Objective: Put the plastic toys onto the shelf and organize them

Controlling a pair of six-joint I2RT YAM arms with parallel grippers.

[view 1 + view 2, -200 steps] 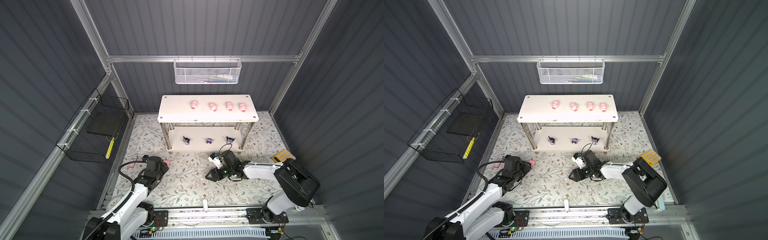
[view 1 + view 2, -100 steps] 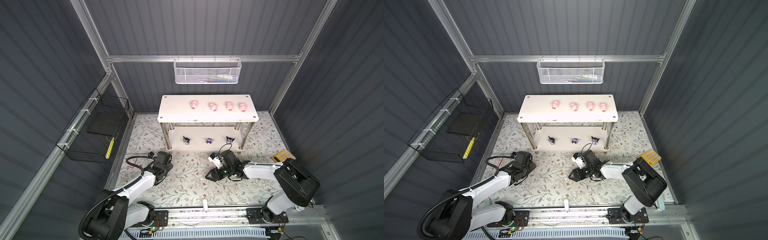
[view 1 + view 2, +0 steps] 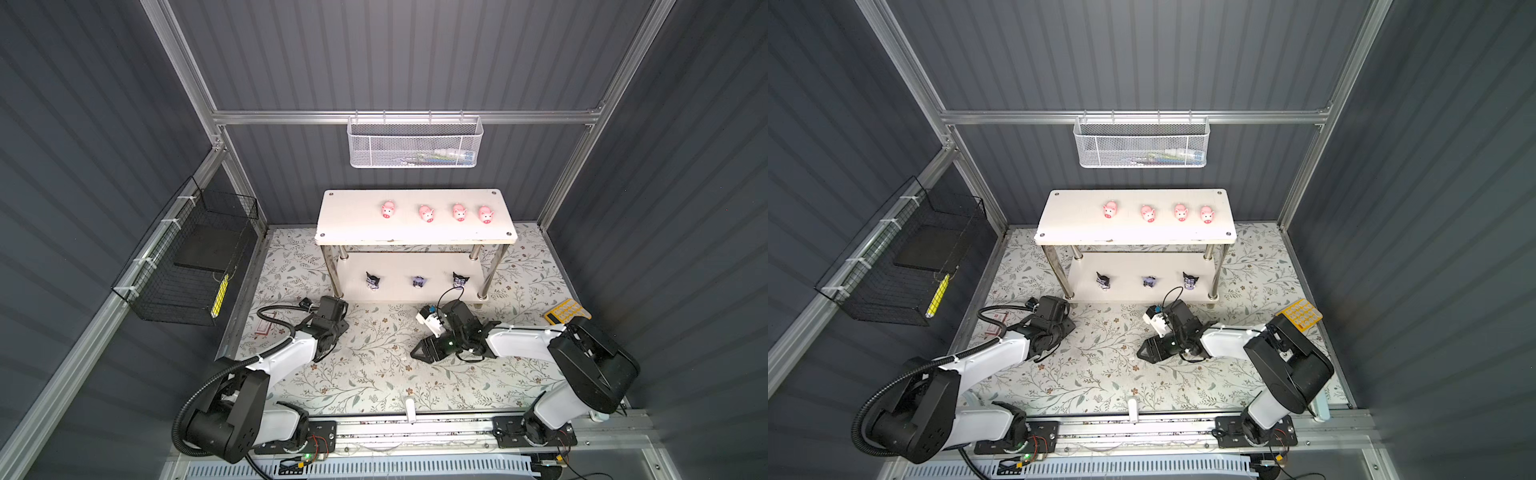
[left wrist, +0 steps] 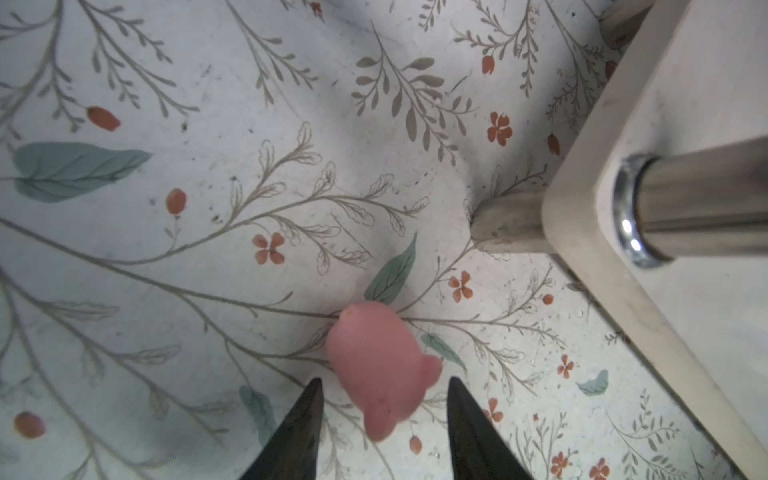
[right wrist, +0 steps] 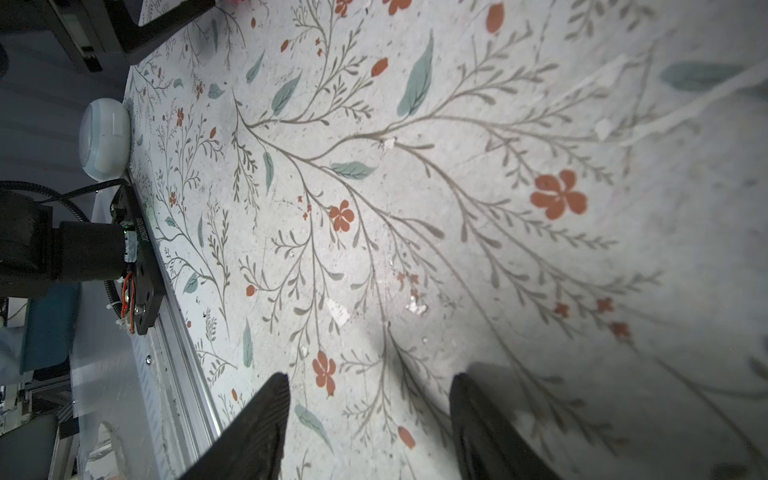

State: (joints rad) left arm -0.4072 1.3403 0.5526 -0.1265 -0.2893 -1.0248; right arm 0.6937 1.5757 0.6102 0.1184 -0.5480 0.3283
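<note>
While the left gripper (image 4: pixel 384 380), jaws apart, straddles a pink pig (image 4: pixel 374 357) just off the shelf's (image 4: pixel 706 75) corner, a skewed close could squirt it away; the right gripper (image 5: pixel 370 378) gapes empty.

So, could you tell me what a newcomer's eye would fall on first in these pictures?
Probably the row of four pink pigs on top of the shelf, with three black-and-purple figures lined up on its lower board. Then the lone pink pig on the floral mat, between the open fingertips of the left gripper in the left wrist view.
</note>
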